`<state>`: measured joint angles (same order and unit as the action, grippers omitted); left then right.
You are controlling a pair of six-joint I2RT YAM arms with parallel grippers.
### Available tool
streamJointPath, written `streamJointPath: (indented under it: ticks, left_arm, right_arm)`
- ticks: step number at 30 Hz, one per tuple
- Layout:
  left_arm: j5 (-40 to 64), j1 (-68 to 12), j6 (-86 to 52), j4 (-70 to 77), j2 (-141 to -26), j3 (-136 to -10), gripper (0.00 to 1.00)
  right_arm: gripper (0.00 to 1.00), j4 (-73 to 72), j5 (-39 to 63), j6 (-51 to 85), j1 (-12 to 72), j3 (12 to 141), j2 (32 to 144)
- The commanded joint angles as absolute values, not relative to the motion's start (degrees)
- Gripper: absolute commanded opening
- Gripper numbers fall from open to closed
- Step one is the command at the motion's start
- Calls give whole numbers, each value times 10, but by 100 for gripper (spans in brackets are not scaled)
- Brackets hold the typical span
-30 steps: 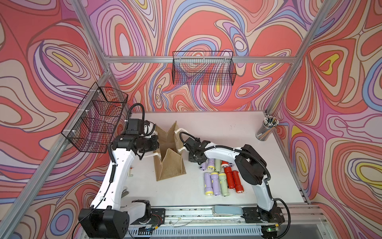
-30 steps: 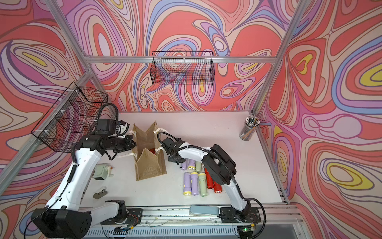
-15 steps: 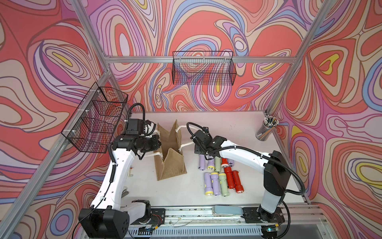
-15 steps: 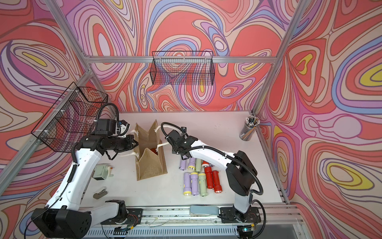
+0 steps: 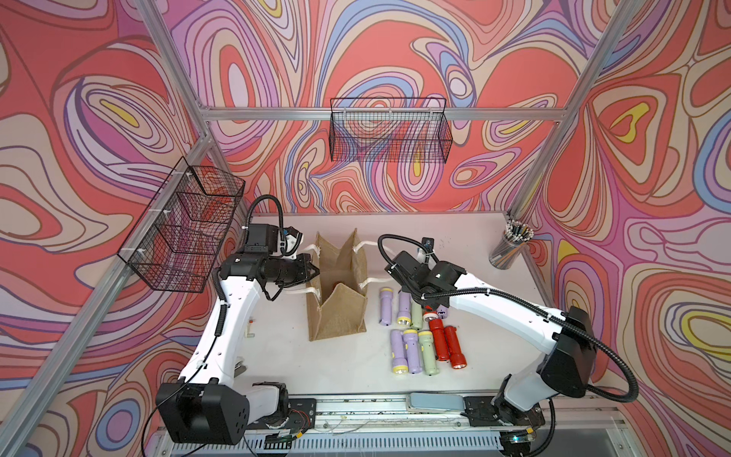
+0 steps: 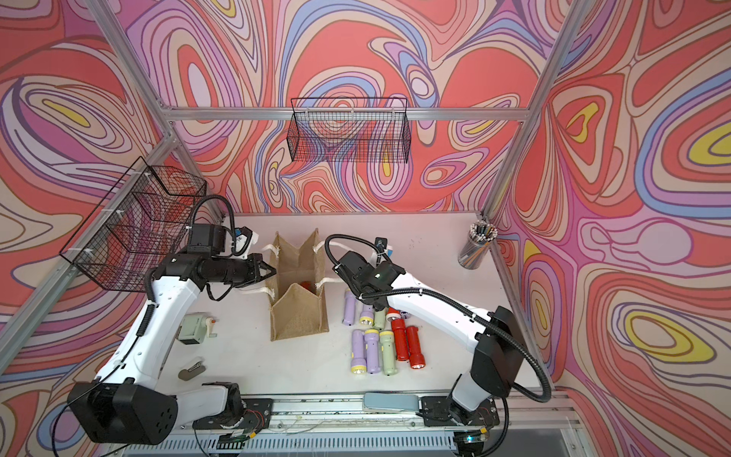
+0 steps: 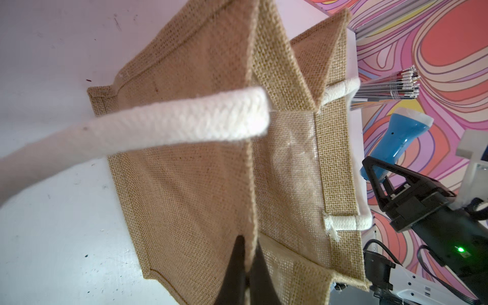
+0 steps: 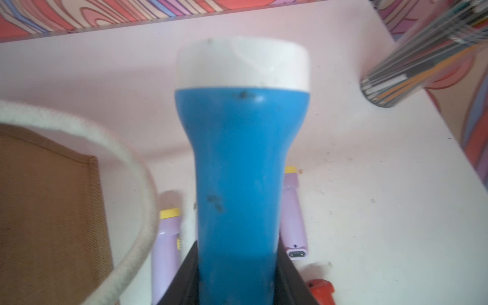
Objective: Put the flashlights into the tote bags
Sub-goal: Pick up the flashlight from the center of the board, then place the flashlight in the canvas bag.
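The tan tote bag stands open in the middle of the table, with a red flashlight lying inside. My left gripper is shut on the bag's left rim and pinches the burlap. My right gripper is shut on a blue flashlight with a white head. It holds the flashlight above the table, right of the bag. Several lilac, green and red flashlights lie in rows on the table below that arm.
A cup of pencils stands at the back right corner. Black wire baskets hang on the back wall and the left wall. A green sharpener and a stapler lie near the left arm's base.
My right gripper has moved right and back, away from the bag's right side, and its elbow has swung out to the right. The left gripper has stayed on the rim.
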<state>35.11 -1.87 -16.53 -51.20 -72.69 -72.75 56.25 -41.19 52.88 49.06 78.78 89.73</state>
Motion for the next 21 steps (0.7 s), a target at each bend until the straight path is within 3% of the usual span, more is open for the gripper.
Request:
streamJointPath:
  ticks: [1,7,12,21]
  left_arm:
    - [419,-17,-163,-496,-737,-747,0]
    - [457,-18,-181,-479,-740,-728,0]
    - [492,-18,-230,-429,-724,-688,0]
    - [418,-19,-209,-477,-705,-665,0]
  right_arm:
    - [11,637,-493,579,472,766,850]
    - [10,614,-515,528,450,771,791]
    - [8,577,-486,449,449,857,821]
    - [7,405,-280,352,454,955,879]
